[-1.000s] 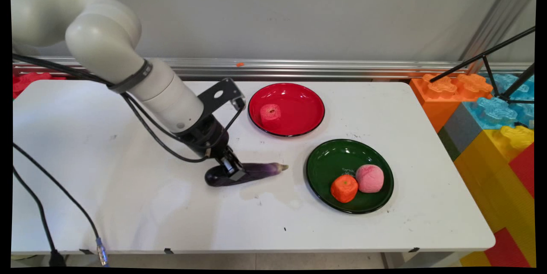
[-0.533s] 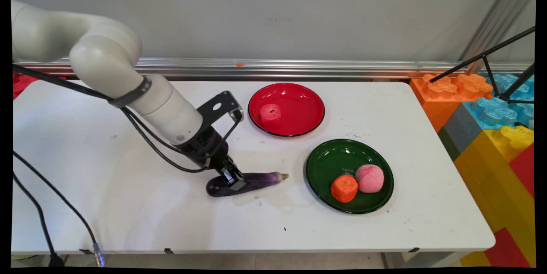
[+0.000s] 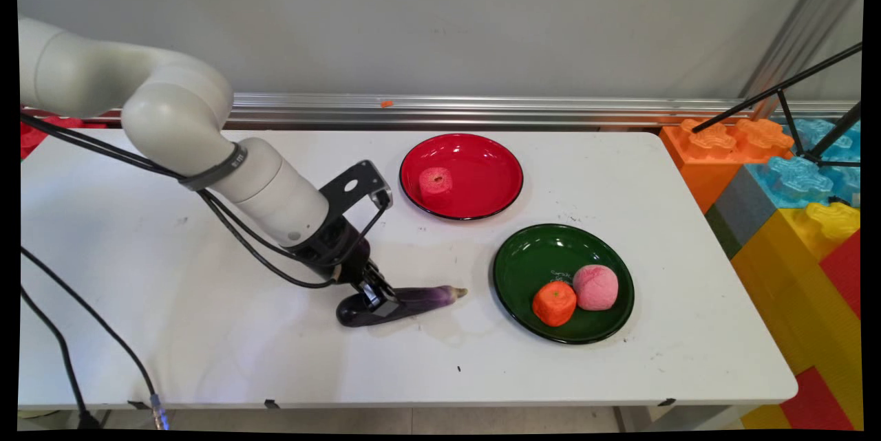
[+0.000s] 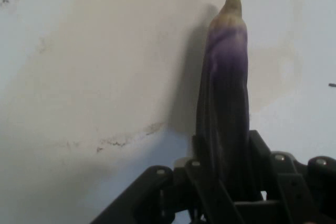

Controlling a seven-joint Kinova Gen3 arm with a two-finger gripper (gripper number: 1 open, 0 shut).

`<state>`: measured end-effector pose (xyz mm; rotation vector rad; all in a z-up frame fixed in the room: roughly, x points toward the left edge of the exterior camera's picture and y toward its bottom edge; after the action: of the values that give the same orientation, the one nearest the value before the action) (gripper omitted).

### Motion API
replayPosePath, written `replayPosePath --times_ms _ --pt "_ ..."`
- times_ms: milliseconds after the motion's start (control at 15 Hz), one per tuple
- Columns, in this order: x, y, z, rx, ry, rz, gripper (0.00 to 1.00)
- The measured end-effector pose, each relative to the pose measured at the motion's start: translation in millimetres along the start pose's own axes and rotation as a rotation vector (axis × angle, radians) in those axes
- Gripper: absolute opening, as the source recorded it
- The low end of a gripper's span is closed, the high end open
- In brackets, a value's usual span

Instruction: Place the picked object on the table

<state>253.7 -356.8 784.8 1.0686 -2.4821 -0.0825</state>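
Note:
A long purple eggplant (image 3: 406, 302) lies close over the white table (image 3: 206, 331) near its middle front, stem end pointing right. My gripper (image 3: 377, 303) is shut on the eggplant at its thick left part. In the hand view the eggplant (image 4: 226, 87) runs up from between my fingers (image 4: 202, 182), its pale tip at the top, with its shadow on the table to its left. A green plate (image 3: 550, 252) to the right holds an orange fruit (image 3: 554, 303) and a pink fruit (image 3: 596, 287).
A red plate (image 3: 482, 173) with a pink cube-shaped fruit (image 3: 436, 181) stands behind the eggplant. Large coloured toy blocks (image 3: 791, 207) stand off the table's right end, with a black tripod leg (image 3: 778, 93) above them. Black cables (image 3: 69, 331) hang at the left.
My gripper has lowered the eggplant toward the table, moving only slightly sideways, with its grip unchanged. The plates and fruits have stayed put.

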Motion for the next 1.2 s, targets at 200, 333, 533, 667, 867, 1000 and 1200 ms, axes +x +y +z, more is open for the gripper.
replayPosePath --times_ms 200,333,533,667,867,1000,1200 --pt "-4 -1 4 -0.006 0.003 0.001 0.00" --pt "-7 -2 7 -0.010 0.005 0.002 0.00" --pt "-9 -2 10 -0.014 0.008 0.004 0.00" --pt "-11 -2 10 -0.016 0.008 0.005 0.00" --pt "-14 -2 12 -0.020 0.008 0.008 0.00" --pt "-16 -2 12 -0.020 0.006 0.016 0.00" --pt "-15 -1 10 -0.024 0.007 0.041 1.00"
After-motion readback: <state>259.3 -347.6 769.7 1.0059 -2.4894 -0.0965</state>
